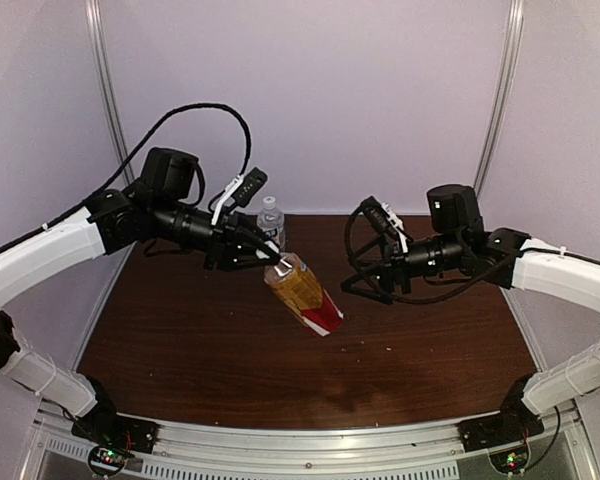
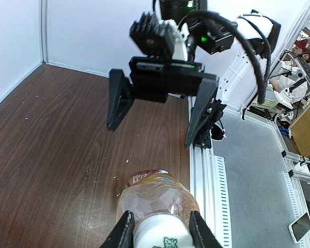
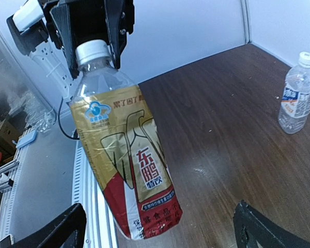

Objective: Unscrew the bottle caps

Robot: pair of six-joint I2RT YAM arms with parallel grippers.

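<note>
In the right wrist view, left gripper [image 3: 94,59] clamps the amber bottle's [image 3: 129,160] cap [image 3: 92,50]; overhead, right gripper [image 1: 368,262] gapes.

Big bottle [image 3: 129,165]: amber, gold label, red-white bottom band, red characters; cap [image 3: 93,50] white. Small bottle [image 3: 296,101], right of frame: clear, blue-white label; other cap [image 3: 306,58] white. Table [image 1: 180,340]: dark brown woodgrain. Left gripper [image 2: 160,232], right gripper [image 2: 152,135]: black.

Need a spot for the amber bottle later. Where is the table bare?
Bare: the near strip between amber bottle and arm bases, and the table left of it. Crowded: far middle, clear bottle beyond left gripper shut on the cap.
</note>
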